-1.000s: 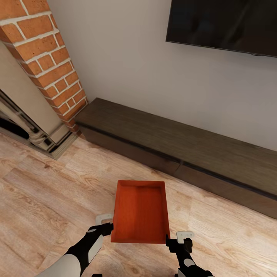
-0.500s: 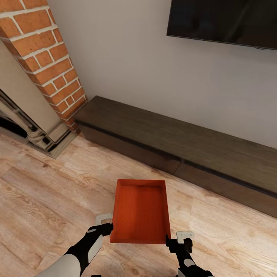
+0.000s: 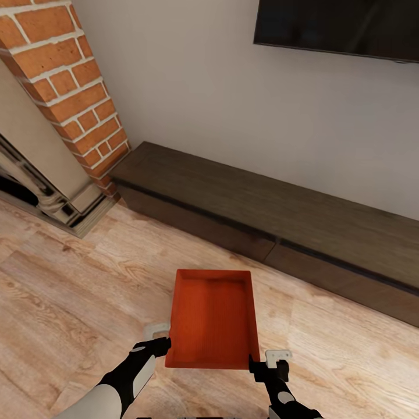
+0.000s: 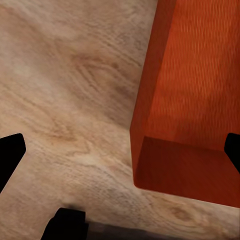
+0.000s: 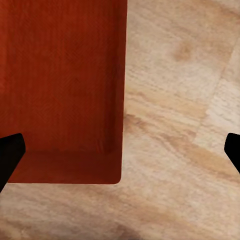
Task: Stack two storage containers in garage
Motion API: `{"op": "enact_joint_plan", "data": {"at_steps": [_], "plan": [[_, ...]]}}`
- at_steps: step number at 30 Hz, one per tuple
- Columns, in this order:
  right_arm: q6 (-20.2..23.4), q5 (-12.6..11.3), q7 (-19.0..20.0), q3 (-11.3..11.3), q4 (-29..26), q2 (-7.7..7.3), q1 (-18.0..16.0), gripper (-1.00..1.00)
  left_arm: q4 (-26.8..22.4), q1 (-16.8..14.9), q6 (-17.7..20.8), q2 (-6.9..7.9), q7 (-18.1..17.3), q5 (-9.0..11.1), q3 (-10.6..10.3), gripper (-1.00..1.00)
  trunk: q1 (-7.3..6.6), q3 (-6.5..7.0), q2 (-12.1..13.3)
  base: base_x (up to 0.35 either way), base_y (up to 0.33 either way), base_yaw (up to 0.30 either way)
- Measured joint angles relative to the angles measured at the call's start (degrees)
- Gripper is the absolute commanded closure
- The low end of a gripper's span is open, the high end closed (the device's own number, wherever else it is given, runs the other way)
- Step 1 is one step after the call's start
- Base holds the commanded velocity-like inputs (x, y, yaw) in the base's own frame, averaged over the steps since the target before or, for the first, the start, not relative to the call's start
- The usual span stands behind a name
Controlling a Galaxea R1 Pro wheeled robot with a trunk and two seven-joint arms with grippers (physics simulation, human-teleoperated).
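Head view of the living room: one orange-red storage container [image 3: 212, 320], open top upward, lies between the two arms just ahead of the robot, over the light wood plank floor [image 3: 70, 302]; whether it is lifted clear of the planks or resting on them cannot be told. Its long axis runs away from the robot toward the long low dark-brown bench [image 3: 279, 227], so the two long walls face outward to the arms and the near short wall faces the trunk. The left gripper [image 3: 158, 340] sits at the near left corner and the right gripper [image 3: 273, 362] at the near right corner, each just beside a long wall; neither arm is clearly the nearer. In the left wrist view the left gripper's dark fingertips [image 4: 11, 152] stand wide apart, and the container's corner [image 4: 185, 110] lies toward one finger with bare floor across the rest of the gap. The right wrist view mirrors this: the tips [image 5: 10, 152] are spread to the frame edges, with the bin's corner [image 5: 65, 90] toward one side. Both grippers thus read as spread, not clamped on a wall, and the bin is not yet held between the arms. The carry to the garage still waits on a grasp of the bin. Brick fireplace [image 3: 64, 99] at left, black wall screen [image 3: 337, 26] above the bench
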Motion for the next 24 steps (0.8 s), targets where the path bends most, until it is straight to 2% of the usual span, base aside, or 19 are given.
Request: {"op": "enact_joint_plan", "data": {"at_steps": [24], "plan": [[-0.3, 0.07, 0.0, -0.01, 0.0, 0.0, 0.0, -1.0, 0.0, 0.01, 0.0, 0.0, 0.0, 0.06, 0.0, -1.0, 5.27, -4.31, -9.63, 0.0, 0.0, 0.0]]}}
